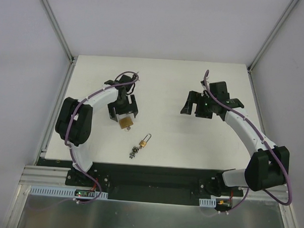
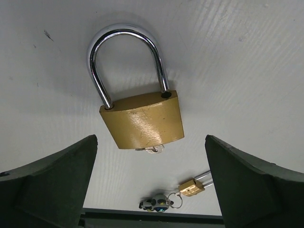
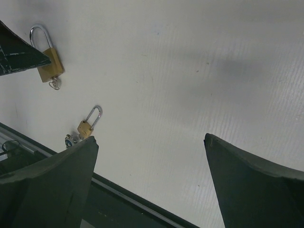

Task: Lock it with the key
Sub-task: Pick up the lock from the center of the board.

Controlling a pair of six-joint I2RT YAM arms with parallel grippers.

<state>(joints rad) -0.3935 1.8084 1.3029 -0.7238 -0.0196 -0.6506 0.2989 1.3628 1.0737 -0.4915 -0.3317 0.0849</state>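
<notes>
A large brass padlock (image 1: 125, 123) with a silver shackle lies flat on the white table (image 1: 163, 84). In the left wrist view the padlock (image 2: 142, 119) has a small key (image 2: 153, 149) stuck in its underside, and the right shackle leg stops just short of its hole. My left gripper (image 1: 124, 114) hovers just over it, open and empty, one finger on each side (image 2: 151, 138). My right gripper (image 1: 195, 110) is open and empty over bare table, well to the right (image 3: 151, 140). The right wrist view shows the padlock (image 3: 50, 64) at far left.
A small brass padlock (image 1: 145, 141) with a ring and a dark charm (image 1: 133, 152) lies nearer the front edge; it also shows in the left wrist view (image 2: 191, 186) and the right wrist view (image 3: 86, 126). A black rail (image 1: 154, 174) runs along the table front.
</notes>
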